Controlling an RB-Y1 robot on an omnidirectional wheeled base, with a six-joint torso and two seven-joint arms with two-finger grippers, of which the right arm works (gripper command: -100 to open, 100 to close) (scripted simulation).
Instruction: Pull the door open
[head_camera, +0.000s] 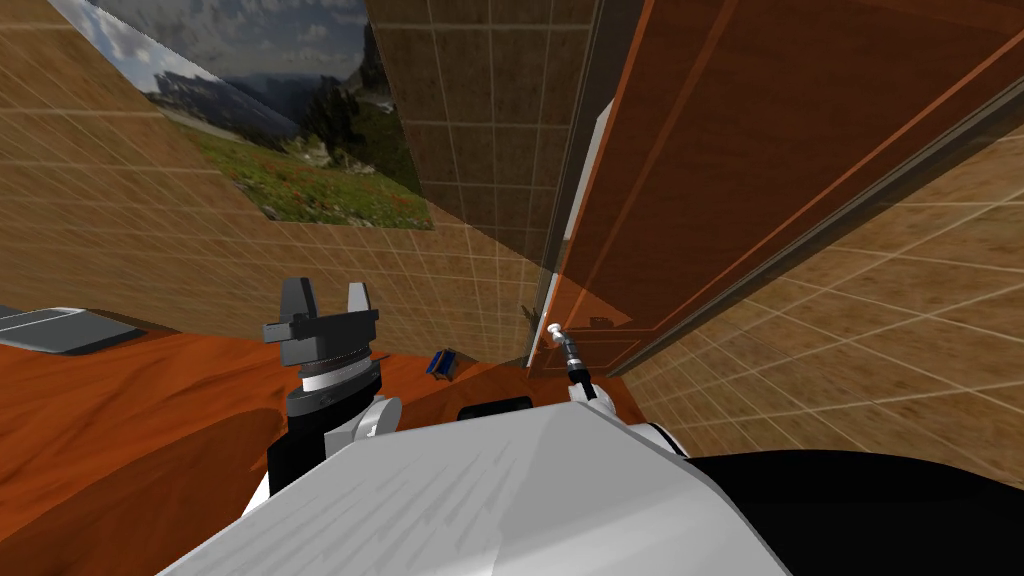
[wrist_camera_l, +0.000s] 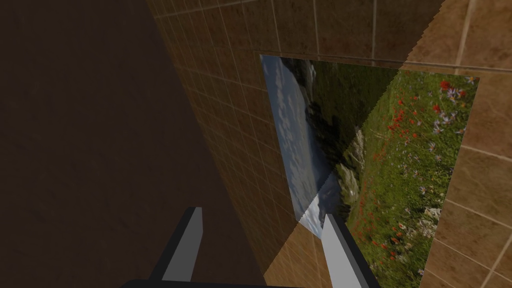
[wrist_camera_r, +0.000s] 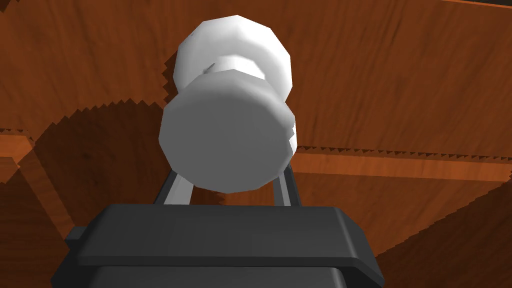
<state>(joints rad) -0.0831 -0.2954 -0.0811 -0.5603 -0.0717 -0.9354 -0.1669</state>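
Two thin fingers of the right gripper rise along both sides of the white knob. They stand closer together than open fingers would, so we judge them clamped on it. The knob sits right between the fingers, and the brown wooden door lies just beyond it. The left gripper hangs well to the side of the right one, fingers spread and holding nothing.

The pull is the step in hand. The knob is round and looks smooth, so the flat blades may slide off its front if we pull hard or fast. The door swings on an arc, and a straight pull would twist the grip and may lose it. We also stand near, so the opening door may hit us.
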